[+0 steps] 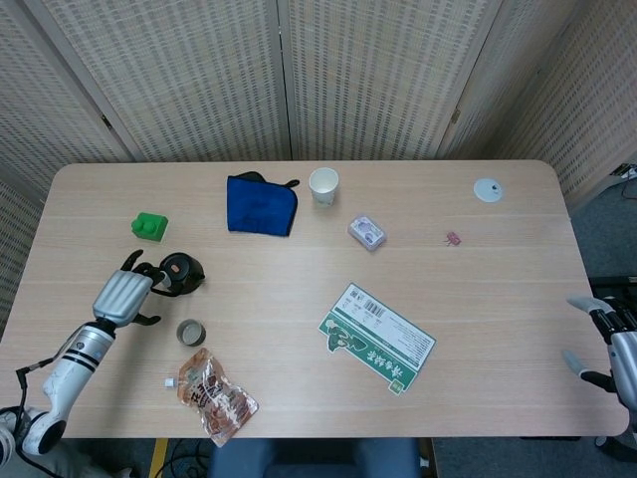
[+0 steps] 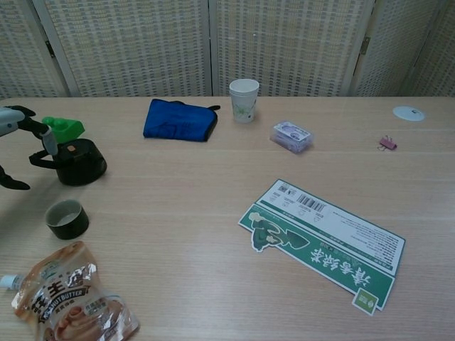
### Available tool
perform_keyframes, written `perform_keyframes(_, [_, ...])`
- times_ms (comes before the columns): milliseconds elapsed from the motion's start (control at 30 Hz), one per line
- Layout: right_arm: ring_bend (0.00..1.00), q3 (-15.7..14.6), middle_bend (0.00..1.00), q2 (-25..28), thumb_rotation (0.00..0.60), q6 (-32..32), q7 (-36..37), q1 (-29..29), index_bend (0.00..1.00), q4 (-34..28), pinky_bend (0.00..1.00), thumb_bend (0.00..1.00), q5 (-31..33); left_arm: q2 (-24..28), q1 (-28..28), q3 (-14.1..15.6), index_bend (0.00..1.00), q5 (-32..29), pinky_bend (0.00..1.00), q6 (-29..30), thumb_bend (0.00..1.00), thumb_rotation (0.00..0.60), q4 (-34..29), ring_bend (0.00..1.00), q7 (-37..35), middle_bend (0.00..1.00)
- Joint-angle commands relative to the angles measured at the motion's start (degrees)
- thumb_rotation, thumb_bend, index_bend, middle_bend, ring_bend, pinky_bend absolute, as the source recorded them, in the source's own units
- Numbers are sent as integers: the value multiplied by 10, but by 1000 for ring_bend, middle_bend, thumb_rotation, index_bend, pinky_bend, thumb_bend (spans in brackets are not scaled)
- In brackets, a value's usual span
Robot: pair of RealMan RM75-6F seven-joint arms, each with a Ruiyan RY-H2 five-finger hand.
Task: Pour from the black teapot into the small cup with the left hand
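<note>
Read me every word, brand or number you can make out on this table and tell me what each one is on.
"PEANUT BUTTER": on the snack pouch at the near left corner.
Green and white card: a barcode and large white characters, too blurred to read.
Paper cup: faint green print, unreadable.
Small purple packet: print too small to read.

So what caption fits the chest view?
Robot hand open beside the black teapot, small cup waiting nearby.
</note>
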Motion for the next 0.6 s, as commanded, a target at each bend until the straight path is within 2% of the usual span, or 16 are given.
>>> perform_keyframes(33, [202, 0, 286, 0, 600, 0, 0, -1, 258, 0, 185, 185, 1, -2, 1, 0, 388, -3, 0, -3, 109, 600, 1, 245, 0, 331])
perform_keyframes(600, [202, 0, 286, -1, 600, 0, 7, -3, 258, 8, 185, 185, 4, -7, 1, -6, 396, -21, 0, -13, 109, 600, -17, 268, 38, 350])
